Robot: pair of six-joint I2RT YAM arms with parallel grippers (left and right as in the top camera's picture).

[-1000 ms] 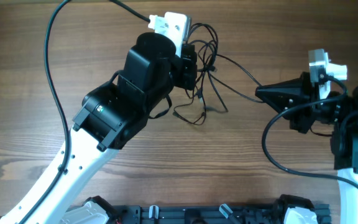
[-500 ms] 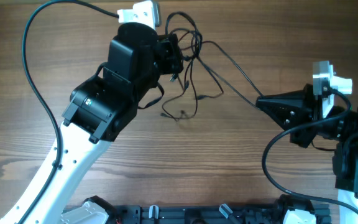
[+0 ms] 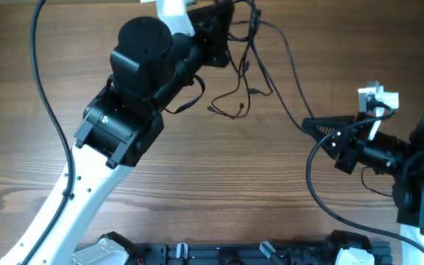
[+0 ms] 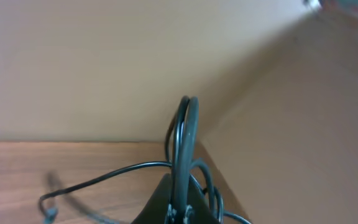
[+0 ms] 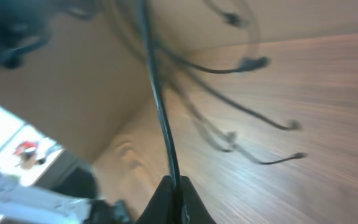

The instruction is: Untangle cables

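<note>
The cables are thin black wires with small plugs, hanging in loose loops at the top middle of the overhead view. My left gripper is shut on a bunch of their loops near the far table edge; the left wrist view shows loops rising from its jaws. My right gripper is shut on one strand that runs up-left to the bundle. The right wrist view shows that strand leaving the jaws, with loose plug ends trailing over the wood.
The wooden table fills the view. A thick black arm cable curves down the left side, another loops by the right arm. A black rail runs along the near edge.
My left gripper has carried the bundle up and toward the far edge. My right gripper has dropped slightly toward the near side, and the strand between them runs more steeply.
</note>
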